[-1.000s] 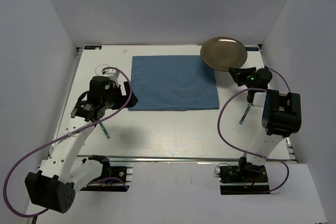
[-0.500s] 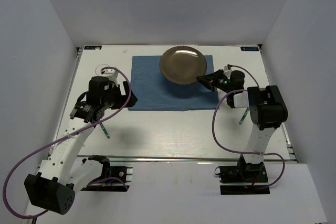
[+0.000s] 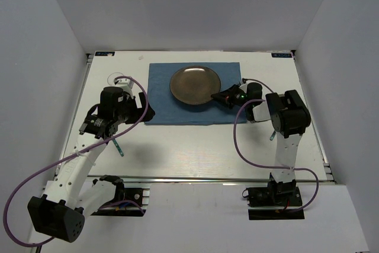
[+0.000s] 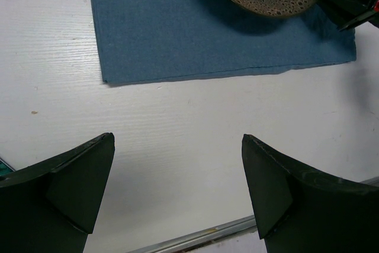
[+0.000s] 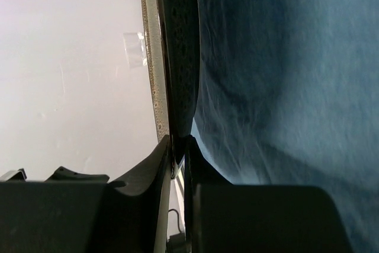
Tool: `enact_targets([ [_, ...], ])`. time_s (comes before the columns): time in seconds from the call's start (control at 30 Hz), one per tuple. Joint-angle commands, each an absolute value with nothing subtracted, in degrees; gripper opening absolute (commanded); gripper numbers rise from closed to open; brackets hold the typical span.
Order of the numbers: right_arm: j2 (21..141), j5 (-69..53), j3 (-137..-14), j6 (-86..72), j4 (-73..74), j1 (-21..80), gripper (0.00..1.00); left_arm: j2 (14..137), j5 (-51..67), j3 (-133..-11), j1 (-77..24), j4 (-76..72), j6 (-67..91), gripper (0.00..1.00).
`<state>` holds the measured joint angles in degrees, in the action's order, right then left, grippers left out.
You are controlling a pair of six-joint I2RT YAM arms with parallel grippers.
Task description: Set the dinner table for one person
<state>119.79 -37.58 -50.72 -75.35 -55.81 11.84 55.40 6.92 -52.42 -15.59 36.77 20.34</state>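
Plate, round, dark, speckled (image 3: 195, 85): rim was pinched in nearly closed right claw (image 3: 220, 97); had moved from far-right corner to over blue rectangular cloth placemat (image 3: 160, 96), left of claw, on white dinner table (image 3: 207, 152); setting-down remained. Left claw (image 4: 177, 140) gaped wide, empty.

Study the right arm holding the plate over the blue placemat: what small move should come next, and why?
Probably lower the plate flat onto the blue placemat. The right gripper is shut on its rim, and the left wrist view shows a shadow beneath it, so it seems to hover above the cloth.
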Motion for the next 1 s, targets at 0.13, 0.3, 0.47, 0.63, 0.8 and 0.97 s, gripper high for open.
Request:
enact_targets([
  [0.13,120.67,-41.04,-57.66,-75.06,-68.99,12.3,0.0,54.14,7.65,-51.94,-15.38,35.51,19.6,0.98],
  [0.3,121.37,-40.69,-56.6,-74.97,-69.69,12.65,0.0,54.05,7.73,-51.94,-15.38,35.51,19.51,0.98],
  [0.47,121.2,-41.13,-54.41,-76.11,-72.85,12.74,0.0,54.05,7.91,-51.94,-15.38,35.51,19.42,0.98],
  [0.63,120.76,-41.31,-52.39,-76.02,-74.17,12.75,0.0,53.97,8.0,-51.94,-15.38,35.51,19.51,0.98],
  [0.8,121.2,-41.22,-51.24,-76.38,-75.5,12.57,0.0,54.14,8.17,-52.03,-15.38,35.42,19.34,0.98],
  [0.97,121.55,-41.4,-50.63,-76.9,-76.64,12.74,0.0,54.14,8.17,-51.86,-15.38,35.42,19.34,0.98],
])
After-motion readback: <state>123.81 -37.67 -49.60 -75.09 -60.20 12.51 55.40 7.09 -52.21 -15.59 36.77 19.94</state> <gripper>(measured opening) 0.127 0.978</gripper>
